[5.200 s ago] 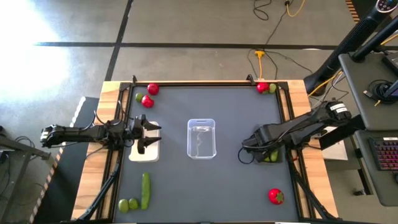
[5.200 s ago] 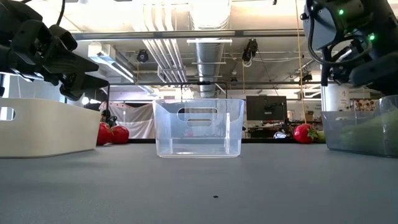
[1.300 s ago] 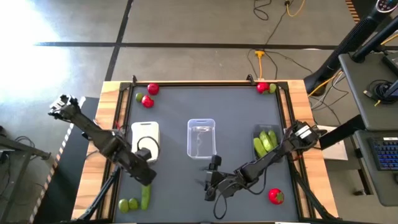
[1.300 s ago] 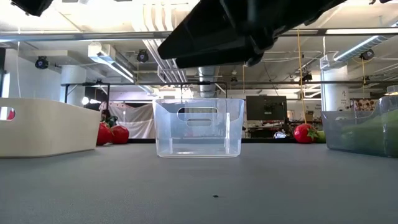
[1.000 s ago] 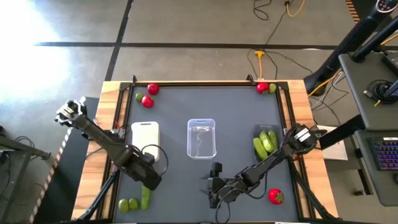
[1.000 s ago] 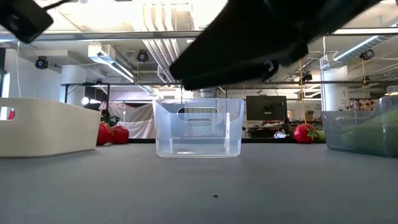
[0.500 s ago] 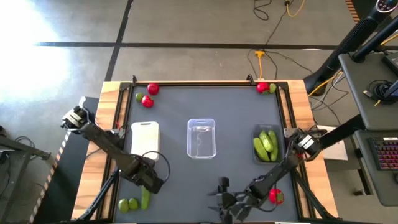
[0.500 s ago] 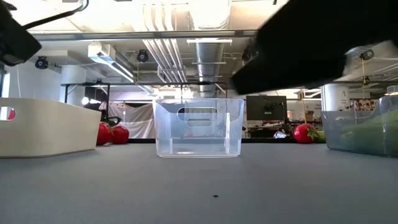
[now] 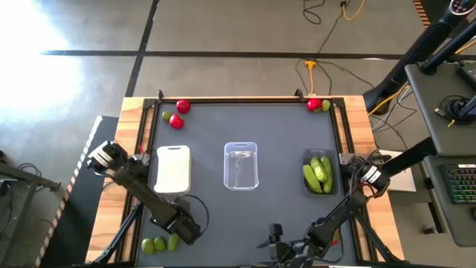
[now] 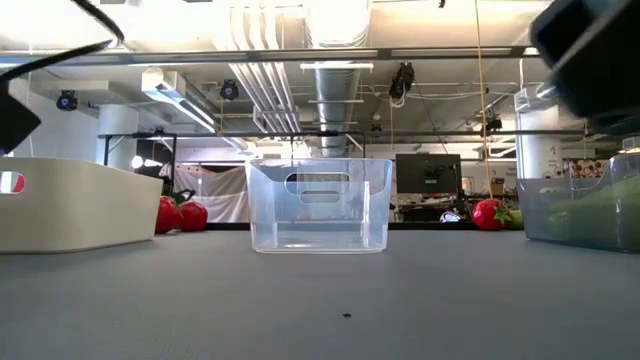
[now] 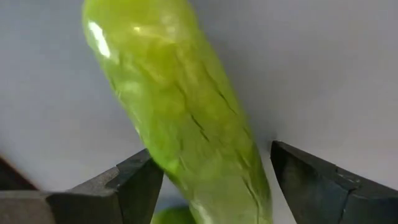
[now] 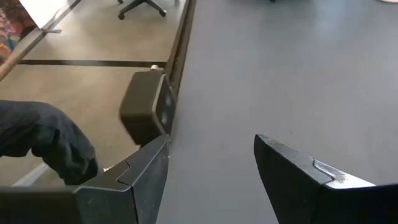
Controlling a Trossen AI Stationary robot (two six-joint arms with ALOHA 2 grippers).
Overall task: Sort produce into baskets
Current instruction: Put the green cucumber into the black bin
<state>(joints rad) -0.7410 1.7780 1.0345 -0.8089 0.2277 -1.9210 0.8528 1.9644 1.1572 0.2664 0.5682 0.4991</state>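
A long green cucumber piece [image 9: 172, 240] lies on the dark mat at the near left, with two small limes [image 9: 152, 244] beside it. My left gripper [image 9: 181, 227] points down over the cucumber [image 11: 180, 124], open, one finger on each side of it. My right gripper [image 9: 277, 242] hovers open near the table's near edge, with nothing between its fingers [image 12: 211, 155]. The white basket [image 9: 172, 167], the clear basket [image 9: 240, 165] and the dark grey basket [image 9: 320, 173], which holds green pieces, stand in a row across the middle. My left gripper comes from above with its fingers across the cucumber, which lies flat on the mat. One finger [image 11: 134, 180] stands close against the cucumber's side [image 11: 158, 158]; whether it touches, I cannot tell. The other finger [image 11: 311, 180] stands apart.
Two red fruits [image 9: 182, 106] [image 9: 176, 121] and a lime [image 9: 166, 116] lie at the far left corner. A red fruit [image 9: 314, 105] and a lime [image 9: 326, 106] lie at the far right. The low camera's housing [image 12: 146, 112] stands at the near edge.
My left gripper has gone toward the near edge and down, from beside the white basket onto the cucumber. My right gripper has swung from the dark grey basket toward the near edge and somewhat to the left. No produce has moved.
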